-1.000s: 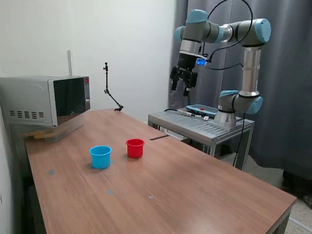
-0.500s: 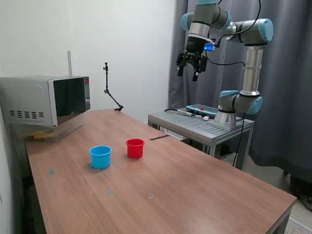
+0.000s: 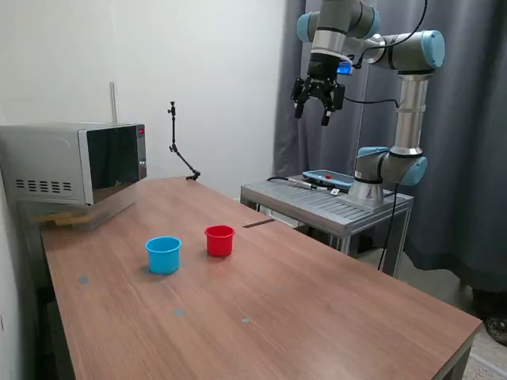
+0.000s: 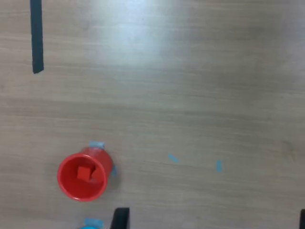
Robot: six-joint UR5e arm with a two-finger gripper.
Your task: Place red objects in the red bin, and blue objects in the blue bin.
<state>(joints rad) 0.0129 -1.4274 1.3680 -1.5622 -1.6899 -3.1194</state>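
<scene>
The red bin [image 3: 219, 240] and the blue bin [image 3: 163, 254] stand side by side on the wooden table [image 3: 301, 317]. My gripper [image 3: 317, 105] hangs high above the table's far edge, well apart from both, open and empty. In the wrist view I look straight down into the red bin [image 4: 71, 188]. A red object [image 4: 85, 172] lies inside it, and a second one may lie beside it. Only a sliver of the blue bin [image 4: 93, 223] shows at the frame edge. My fingertips [image 4: 120, 218] stand far apart. The blue objects are out of view.
A microwave [image 3: 75, 162] sits at the table's far corner on the exterior view's left. A thin black stand [image 3: 178, 146] rises at the back edge. The arm's metal base table [image 3: 317, 207] carries a pendant [image 3: 329, 180]. A dark tape strip [image 4: 37, 36] lies on the wood.
The arm has lifted the gripper higher and swung it toward the exterior view's right. Both bins have stayed where they were.
</scene>
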